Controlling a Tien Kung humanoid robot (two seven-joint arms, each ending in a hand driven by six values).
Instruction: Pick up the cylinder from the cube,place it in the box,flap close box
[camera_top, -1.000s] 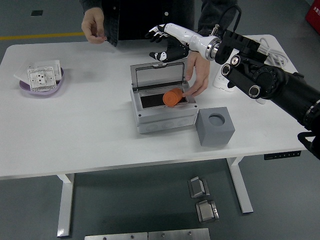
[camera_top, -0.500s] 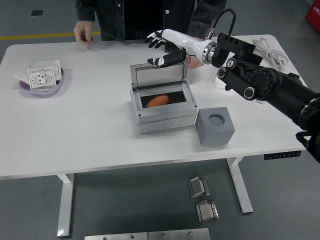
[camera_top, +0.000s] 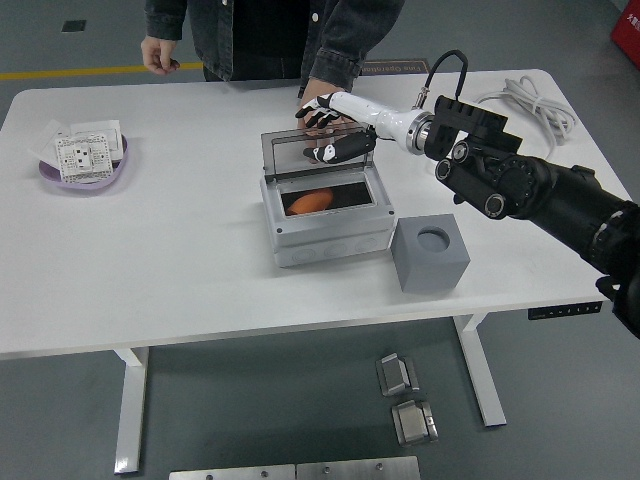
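One box (camera_top: 325, 215), one cube (camera_top: 431, 253), one cylinder (camera_top: 311, 203) inside box, below right hand (camera_top: 335, 128); fingers (camera_top: 325, 155) spread on lid (camera_top: 318, 150), gripping nothing

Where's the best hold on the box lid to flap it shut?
Take the lid by its free top edge, coming from behind and above. It stands nearly upright, hinged along the back wall of the box, so pushing that edge forward and down should swing it shut over the orange cylinder. The right hand is already there, fingers draped over the edge.
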